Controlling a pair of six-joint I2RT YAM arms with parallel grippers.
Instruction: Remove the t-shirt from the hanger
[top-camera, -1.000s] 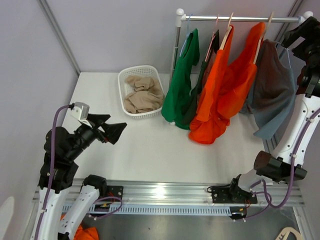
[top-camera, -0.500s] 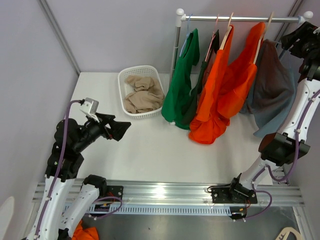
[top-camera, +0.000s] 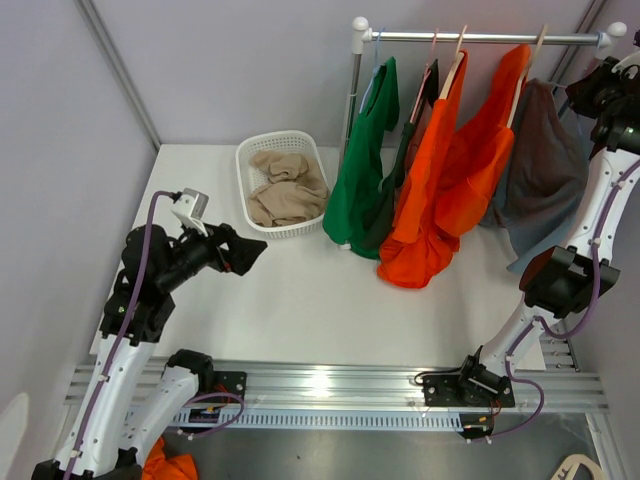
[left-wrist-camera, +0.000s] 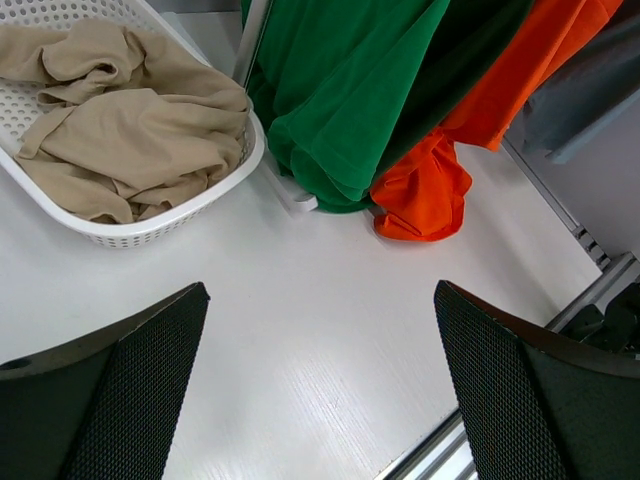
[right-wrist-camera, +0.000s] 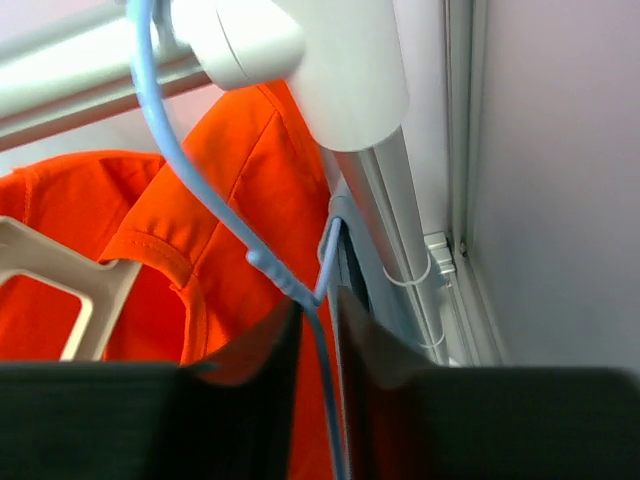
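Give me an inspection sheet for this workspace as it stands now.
Surface: white table, nothing spilled on it.
Job's things: green t-shirt, orange t-shirt and grey and brown shirts hang from the metal rail. A light-blue wire hanger is hooked at the rail's right end.
Clutter: white plastic basket holding a crumpled beige cloth.
Grippers: left end effector is open above the table. Right end effector is up at the rail, jaws nearly together with the hanger wire in the gap; grip unconfirmed.
Cables: purple cables run along both arms.
Surroundings: grey wall panels; orange fabric below the near edge.
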